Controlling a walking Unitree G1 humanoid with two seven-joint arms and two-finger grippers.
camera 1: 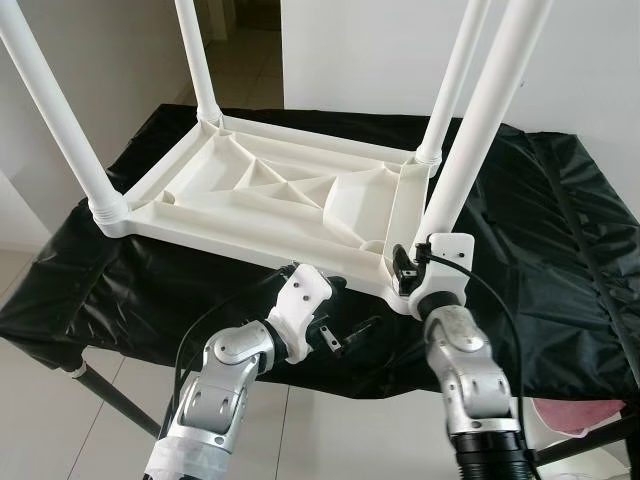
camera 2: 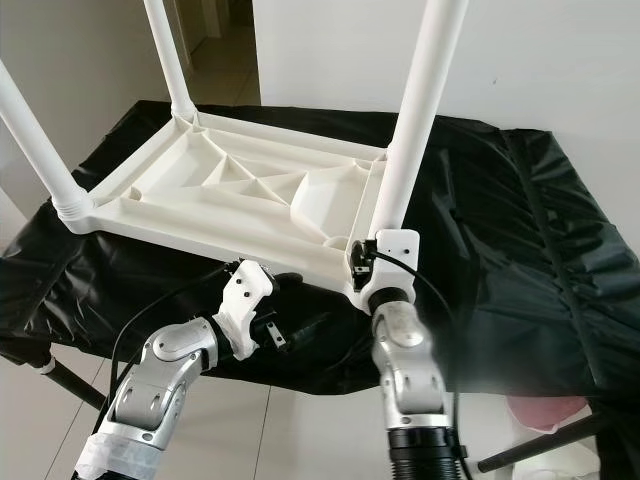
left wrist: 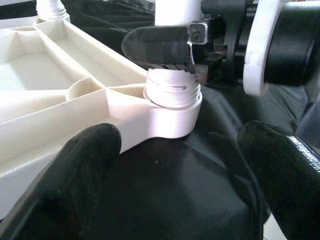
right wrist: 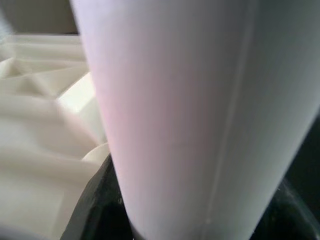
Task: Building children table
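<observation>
A white plastic child's tabletop [camera 1: 270, 190] lies upside down on a black-covered table, its legs pointing up. At the front right corner, the near right leg [camera 1: 480, 130] stands in its socket, and the thread at its base [left wrist: 172, 92] shows above the collar. My right gripper [camera 1: 408, 265] is shut on this leg just above the socket; one black finger [left wrist: 160, 47] crosses the leg's front. The leg [right wrist: 190, 110] looms close in the right wrist view. My left gripper [camera 1: 345, 310] hangs open just before the tabletop's front edge, left of that corner, holding nothing.
Three more white legs stand up: near left [camera 1: 60, 110], far left [camera 1: 197, 60], far right [camera 1: 455, 80]. The black cloth [camera 1: 560, 250] spreads wide to the right of the tabletop. A pink thing [camera 1: 580, 415] lies on the tiled floor at lower right. An open doorway lies behind.
</observation>
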